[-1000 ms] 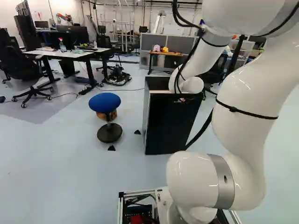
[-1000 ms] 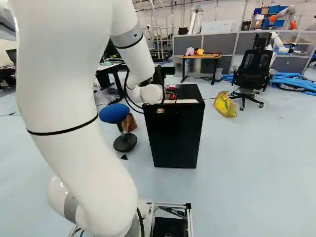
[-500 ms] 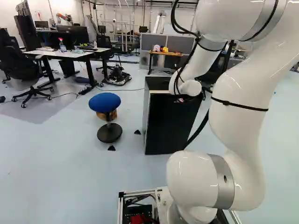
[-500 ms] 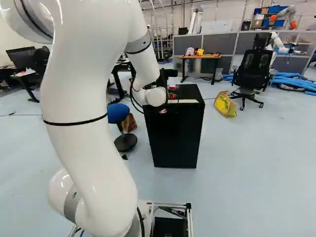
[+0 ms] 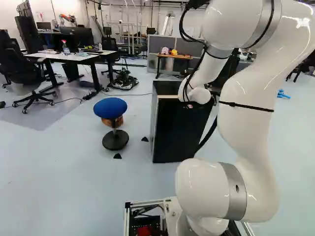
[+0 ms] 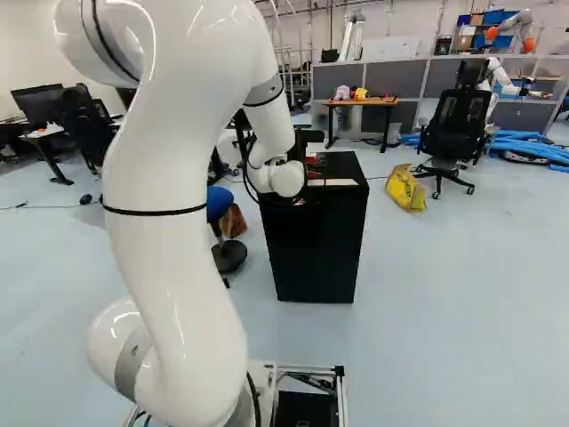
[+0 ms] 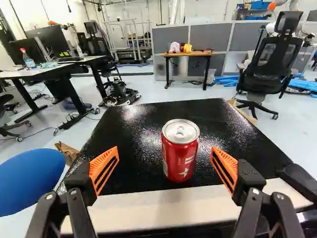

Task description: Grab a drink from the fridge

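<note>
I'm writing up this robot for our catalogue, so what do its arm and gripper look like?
The arm is glossy white, with thick rounded segments, silver-grey bands at joints and thin black straps. Black cables loop near its far end. The gripper is black, with two fingers whose orange pads are slotted.

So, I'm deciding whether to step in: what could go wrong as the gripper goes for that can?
The upright can stands nearer one finger of the open gripper, so that finger might touch first and tip it. The black top looks glossy, so a nudge could slide it. Dipping fingers might scrape the pale front edge.
</note>
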You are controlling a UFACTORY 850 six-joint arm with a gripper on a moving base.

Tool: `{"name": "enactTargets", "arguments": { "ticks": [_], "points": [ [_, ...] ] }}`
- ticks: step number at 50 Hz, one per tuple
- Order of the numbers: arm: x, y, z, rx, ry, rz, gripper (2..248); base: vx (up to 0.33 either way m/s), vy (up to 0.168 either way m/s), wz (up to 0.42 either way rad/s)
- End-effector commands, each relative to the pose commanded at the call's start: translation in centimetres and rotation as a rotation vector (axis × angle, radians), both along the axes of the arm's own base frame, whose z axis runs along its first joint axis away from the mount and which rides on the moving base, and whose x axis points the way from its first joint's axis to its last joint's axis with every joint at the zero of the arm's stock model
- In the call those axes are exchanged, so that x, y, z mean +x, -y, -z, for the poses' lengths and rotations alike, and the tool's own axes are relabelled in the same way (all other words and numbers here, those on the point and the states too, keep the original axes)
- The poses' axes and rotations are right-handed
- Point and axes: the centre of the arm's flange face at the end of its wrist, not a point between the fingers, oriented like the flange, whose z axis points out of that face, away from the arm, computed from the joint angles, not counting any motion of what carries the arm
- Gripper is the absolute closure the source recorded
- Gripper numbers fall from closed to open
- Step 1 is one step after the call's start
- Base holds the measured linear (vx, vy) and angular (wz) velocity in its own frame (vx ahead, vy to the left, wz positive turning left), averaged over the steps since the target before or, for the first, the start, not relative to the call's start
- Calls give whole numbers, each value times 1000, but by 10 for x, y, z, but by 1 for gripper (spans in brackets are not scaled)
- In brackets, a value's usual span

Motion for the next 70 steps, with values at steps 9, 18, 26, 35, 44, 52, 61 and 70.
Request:
{"name": "enactTargets", "arguments": {
  "ticks": [9,18,26,35,44,52,61,70],
  "points": [
    [6,5,5,1,19,4,3,0,0,0],
    [11,11,6,0,27,10,3,0,0,0],
    [14,16,6,-1,30,17,3,0,0,0],
    [17,21,10,0,27,24,3,0,0,0],
    [19,22,18,3,16,24,3,0,0,0],
    [19,22,18,3,16,24,3,0,0,0],
    [19,22,18,3,16,24,4,0,0,0],
    [19,22,18,3,16,24,76,0,0,0]
  ]
}}
